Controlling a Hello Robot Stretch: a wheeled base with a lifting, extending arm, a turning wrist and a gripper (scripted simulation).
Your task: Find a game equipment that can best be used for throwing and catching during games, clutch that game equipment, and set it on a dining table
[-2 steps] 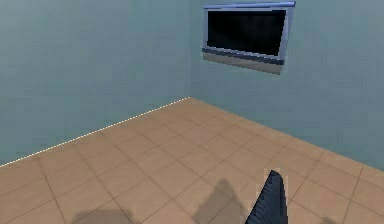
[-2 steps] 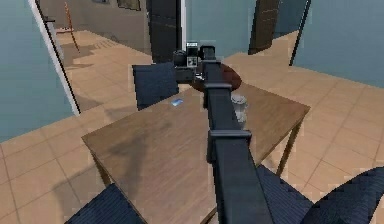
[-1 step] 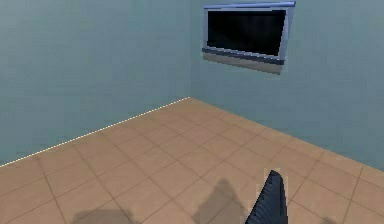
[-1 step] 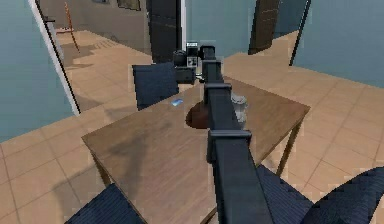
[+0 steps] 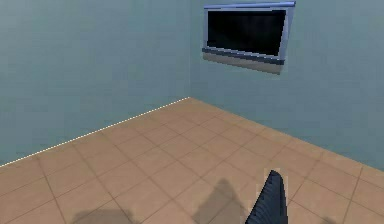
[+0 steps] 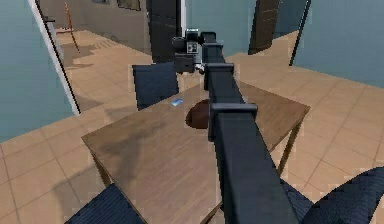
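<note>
Reaching over the wooden tabletop point(image 6: 130, 150), the claw point(image 6: 183, 58) is hovering beyond a brown rounded thing point(image 6: 197, 117), probably set down there; whether it is grasping anything cannot be told.

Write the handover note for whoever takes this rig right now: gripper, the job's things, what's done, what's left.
Gripper: at the far end of the arm, near the table's far edge; cannot tell whether it holds anything.
Dining table: wooden, under the extended arm.
Brown rounded thing: lies on the table, partly behind the arm; possibly the game equipment.
Done: likely the placing, if that is it.
Left: confirm it; otherwise find, grasp and place it.
</note>
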